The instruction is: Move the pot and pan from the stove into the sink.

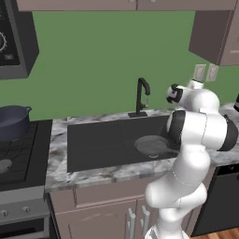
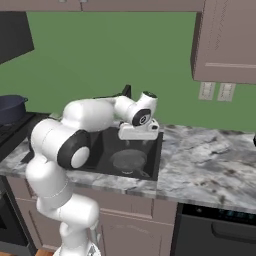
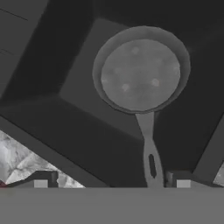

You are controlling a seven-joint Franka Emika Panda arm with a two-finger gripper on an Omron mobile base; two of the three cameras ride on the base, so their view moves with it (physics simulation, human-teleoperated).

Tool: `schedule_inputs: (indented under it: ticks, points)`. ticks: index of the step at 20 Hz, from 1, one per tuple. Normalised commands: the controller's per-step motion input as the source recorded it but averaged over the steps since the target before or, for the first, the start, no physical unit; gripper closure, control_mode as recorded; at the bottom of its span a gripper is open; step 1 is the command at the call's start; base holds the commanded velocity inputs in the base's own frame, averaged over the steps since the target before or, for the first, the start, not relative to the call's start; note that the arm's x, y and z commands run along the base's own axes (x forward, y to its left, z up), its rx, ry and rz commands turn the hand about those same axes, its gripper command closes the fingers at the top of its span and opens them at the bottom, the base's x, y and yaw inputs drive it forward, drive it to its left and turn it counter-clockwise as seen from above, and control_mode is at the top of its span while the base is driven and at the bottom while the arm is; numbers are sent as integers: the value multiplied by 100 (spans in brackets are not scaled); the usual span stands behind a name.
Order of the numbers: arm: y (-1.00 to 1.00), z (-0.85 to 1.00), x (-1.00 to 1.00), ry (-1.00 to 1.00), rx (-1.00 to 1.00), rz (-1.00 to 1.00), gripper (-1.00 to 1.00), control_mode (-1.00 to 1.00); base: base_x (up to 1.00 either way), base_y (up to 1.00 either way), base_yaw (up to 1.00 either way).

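Pan (image 3: 141, 74) lay flat on the floor of the sink (image 1: 93, 144), toward the sink's right end in the left base view, speckled grey face up. Its long axis ran along the thin dark handle (image 3: 150, 153); in the hand view the handle pointed down toward the camera, bowl away, and the handle end sat between the two dark fingertips (image 3: 43, 178). End effector (image 3: 109, 180) was apart, fingers wide, clamped on nothing; the pan looked free on the sink floor, not gripped. In the right base view the end effector (image 2: 138, 131) hung just above the sink, over the pan (image 2: 128, 161).

Pot (image 1: 14, 122), deep dark blue-grey, stood upright on the back burner of the stove (image 1: 21, 154), well apart from the sink, at the left edge of the left base view. It also showed at the far left in the right base view (image 2: 11, 108).

Judged step: pan part done, release made; pot part not yet done. Roughly half the task left. Next move would call for lifting the hand clear of the sink, getting arm or base over to the stove on the left, then taking the pot by its rim or a side loop handle. Rim grip likely easier. Pot is deep, so the carry needs to clear the marbled desk (image 1: 93, 175) edge and land beside the pan, not on it.
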Motion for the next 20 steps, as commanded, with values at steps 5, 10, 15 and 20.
schedule_inputs:
  ticks: [5, 10, 15, 20]
  points:
    - [13, 71, -58, -11, 8, 0, -100, -100, 0, 0, 0]
    - [18, 63, -76, -7, 2, 0, -100, -100, 0, 0, 0]
    - [26, 46, -92, -6, 0, 2, -100, -100, 0, 0, 0]
    - [31, 24, -93, -8, 0, 4, -100, -100, 0, 0, 0]
